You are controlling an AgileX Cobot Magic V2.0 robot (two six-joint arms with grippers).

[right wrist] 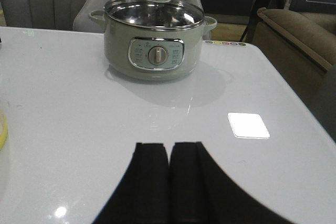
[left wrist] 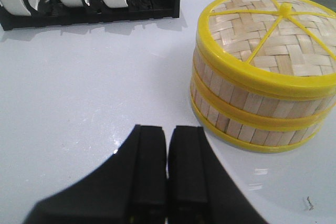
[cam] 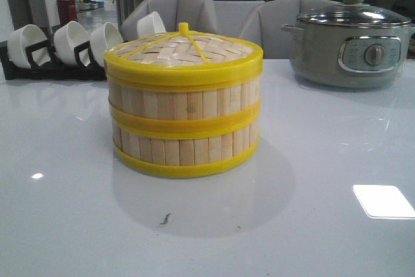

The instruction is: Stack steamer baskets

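Note:
Two steamer baskets stand stacked in the middle of the table, the upper basket [cam: 185, 103] on the lower basket [cam: 185, 148], with the woven lid [cam: 183, 52] on top. The stack also shows in the left wrist view [left wrist: 252, 103]. My left gripper [left wrist: 168, 129] is shut and empty, above the table to the left of the stack and apart from it. My right gripper [right wrist: 168, 146] is shut and empty, over the table in front of the pot. A sliver of yellow rim [right wrist: 2, 127] shows at the edge of the right wrist view. No gripper shows in the front view.
A grey-green electric pot [cam: 351, 40] with a glass lid stands at the back right, also seen in the right wrist view [right wrist: 155, 40]. A black rack of white bowls [cam: 55, 53] stands at the back left. Chairs stand behind the table.

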